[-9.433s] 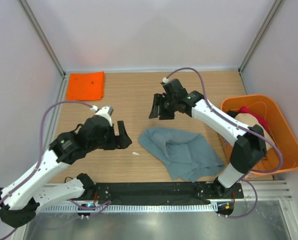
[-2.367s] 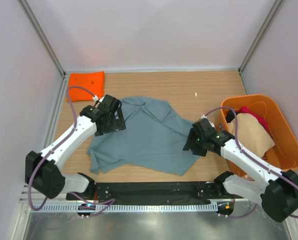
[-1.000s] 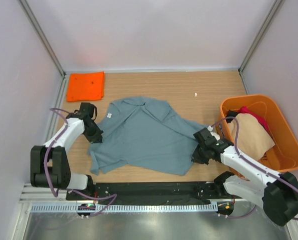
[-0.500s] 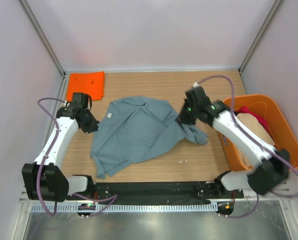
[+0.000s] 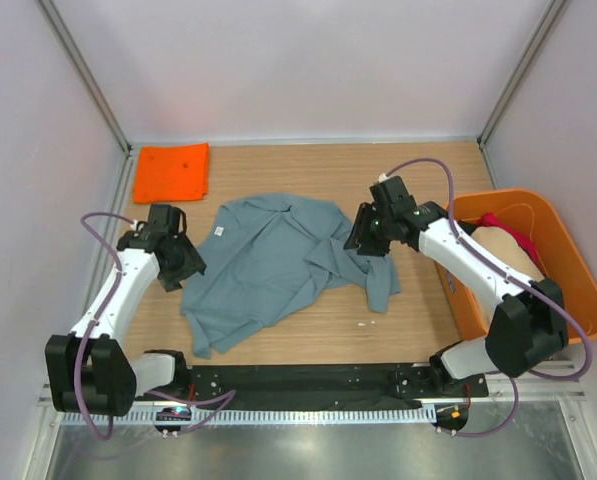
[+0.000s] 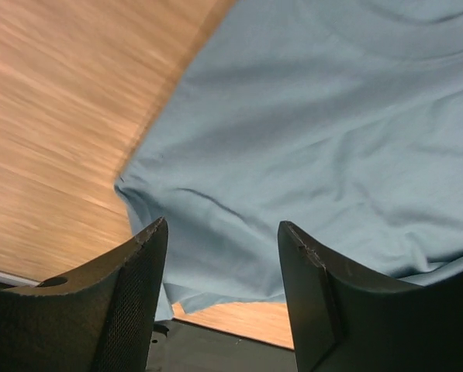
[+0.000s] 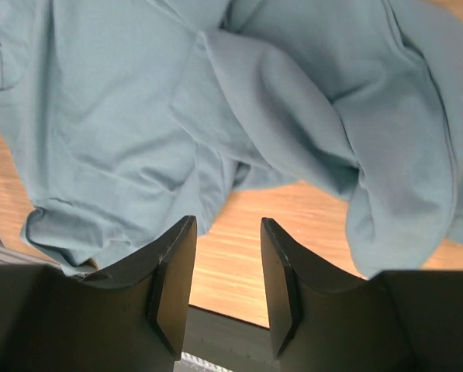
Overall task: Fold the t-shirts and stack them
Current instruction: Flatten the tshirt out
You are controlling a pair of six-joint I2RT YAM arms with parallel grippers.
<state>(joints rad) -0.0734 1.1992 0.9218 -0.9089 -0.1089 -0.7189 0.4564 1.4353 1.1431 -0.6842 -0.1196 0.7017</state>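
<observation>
The left jaws are apart and hold nothing. They hang just over the left edge of the big grey-blue shirt (image 5: 263,265). The right jaws are apart too, with nothing in them. They hang over the right side of the same shirt, where the cloth is folded over and bunched up. The shirt lies in the middle of the wooden table (image 5: 308,175), mostly spread out, with a small white tag (image 5: 219,231) near its neck. A flat orange shirt (image 5: 172,171) lies in the far left corner, well apart. On the right stands an orange tub (image 5: 576,300). A beige shirt (image 5: 505,246) and a red shirt (image 5: 498,220) lie in it.
</observation>
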